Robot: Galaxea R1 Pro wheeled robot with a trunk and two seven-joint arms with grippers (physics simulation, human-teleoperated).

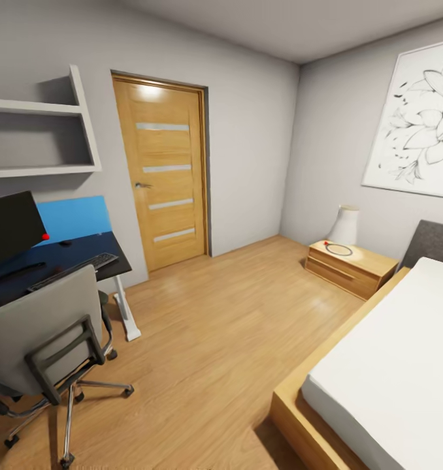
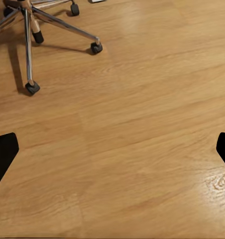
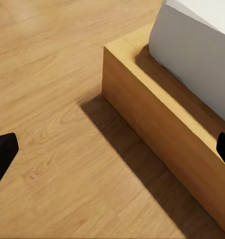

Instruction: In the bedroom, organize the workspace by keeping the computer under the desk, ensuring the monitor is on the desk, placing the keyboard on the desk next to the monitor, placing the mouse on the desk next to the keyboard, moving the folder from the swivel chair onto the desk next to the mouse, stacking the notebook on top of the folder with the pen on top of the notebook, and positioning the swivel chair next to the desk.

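The desk [image 1: 114, 264] carries the monitor [image 1: 9, 225], the keyboard [image 1: 74, 269] and the mouse [image 1: 65, 243]. The wooden floor [image 1: 215, 326] carries the swivel chair [image 1: 45, 333] and the bed [image 1: 378, 385].

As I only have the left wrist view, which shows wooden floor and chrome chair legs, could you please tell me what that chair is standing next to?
Observer: The swivel chair stands at the desk with its backrest toward us. The keyboard and the monitor are on the black top.
Operator: Thank you. Is there anything on our right that I should mind when turning?
Observer: Yes, a bed with a wooden frame lies at the right of the head view, and the right wrist view looks down on the frame's corner.
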